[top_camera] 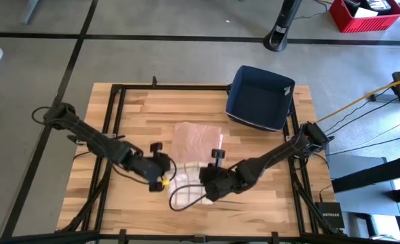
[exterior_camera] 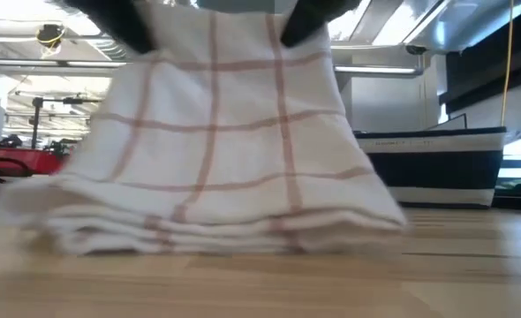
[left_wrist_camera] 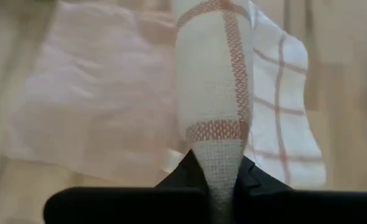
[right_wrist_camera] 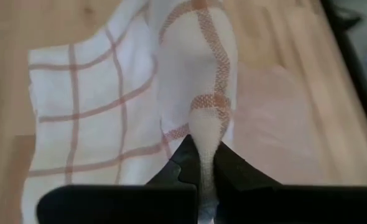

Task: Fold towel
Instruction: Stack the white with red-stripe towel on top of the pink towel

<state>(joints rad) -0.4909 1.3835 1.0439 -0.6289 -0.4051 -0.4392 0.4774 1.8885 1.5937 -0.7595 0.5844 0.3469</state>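
A white towel with red-orange checks point(top_camera: 186, 192) lies at the middle of the wooden table point(top_camera: 268, 203). In the low view the towel point(exterior_camera: 216, 132) is drawn up between my two grippers, and its lower part rests on the table in stacked folds. My left gripper point(top_camera: 162, 172) is shut on the towel's left side. My right gripper point(top_camera: 210, 181) is shut on its right side. A pale pinkish flat part point(top_camera: 196, 139) lies on the table beyond the grippers. My left gripper pinches a bunched-up part of the towel point(left_wrist_camera: 216, 152) between its two fingers, slanting down from the table's left. How many layers it has, I cannot tell. The towel hangs below the fingers, and its lower folds point(exterior_camera: 154, 234) lie on the table. My right gripper pinches a bunched-up part of the towel point(right_wrist_camera: 205, 134) between its two fingers, slanting down from the table's right. The layers cannot be counted. The cloth spreads out below the hold, and its lower folds point(exterior_camera: 331, 231) rest on the table.
A dark blue bin point(top_camera: 261, 98) stands at the table's far right corner. A black frame point(top_camera: 112, 115) runs around the tabletop. Bare wood lies to the left and right of the towel.
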